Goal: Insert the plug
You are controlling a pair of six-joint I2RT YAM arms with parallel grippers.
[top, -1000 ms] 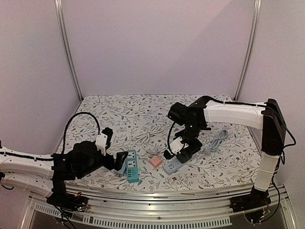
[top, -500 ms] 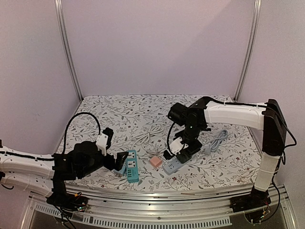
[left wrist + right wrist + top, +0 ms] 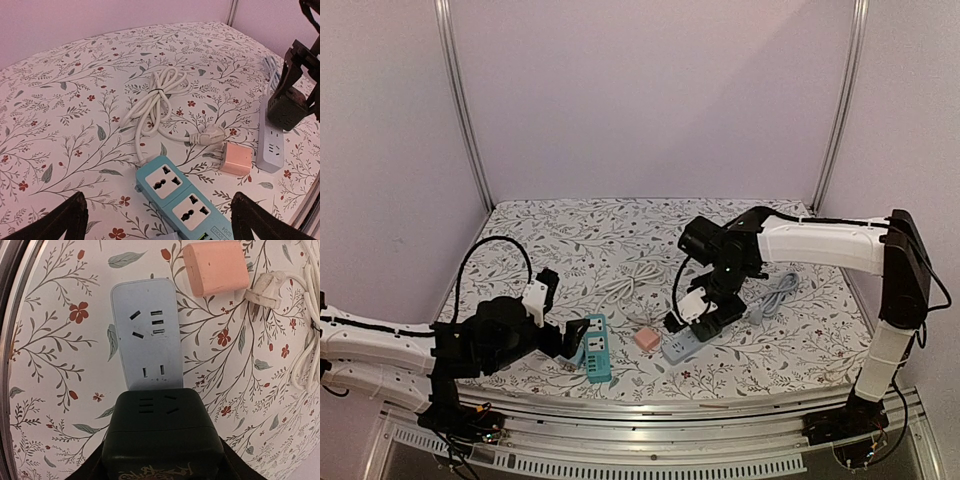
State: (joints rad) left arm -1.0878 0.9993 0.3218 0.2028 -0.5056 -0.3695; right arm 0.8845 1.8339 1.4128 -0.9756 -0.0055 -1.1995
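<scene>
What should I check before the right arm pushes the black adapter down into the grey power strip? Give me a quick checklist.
1. Grip: right claw shut on the black adapter: ok.
2. Adapter positioned over one end of the grey power strip: ok.
3. Prongs lined up with a socket: cannot tell, they are hidden under the adapter.
4. Clutter: pink charger and white plug lie beside the strip, not on it: ok.
5. Left claw open at the teal strip, apart from the grey one: ok.

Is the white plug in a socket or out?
Out: the white plug lies loose, prongs bare, beside the pink adapter.
</scene>
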